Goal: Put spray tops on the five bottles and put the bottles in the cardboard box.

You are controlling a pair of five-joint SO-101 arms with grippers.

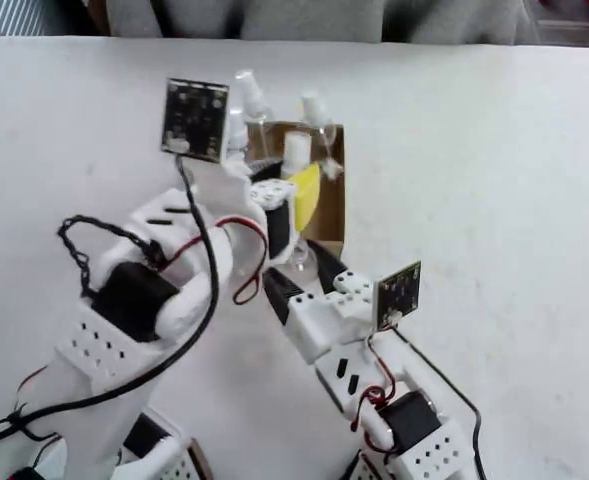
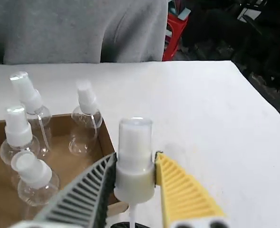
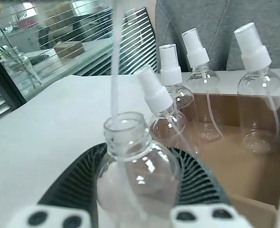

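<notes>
Clenching the spray top (image 2: 135,156), the left fingers (image 2: 90,190) are holding it over the open bottle (image 3: 137,175), its tube dipping through the neck. The right fingers (image 3: 78,183) are gripping that bottle just beside the near side of the cardboard box (image 3: 225,156), which is holding four capped bottles (image 3: 254,85) on the white desk (image 1: 494,150).

Centre of counter (image 1: 494,150): cardboard box (image 1: 332,215), with four capped bottles (image 2: 85,124) standing inside. Just outside its near wall: fifth bottle (image 3: 137,171), clamped in right end effector (image 3: 137,156). Directly above it: spray top (image 2: 135,152), clamped in left end effector (image 2: 135,159), tube running down into the bottle's neck.
</notes>
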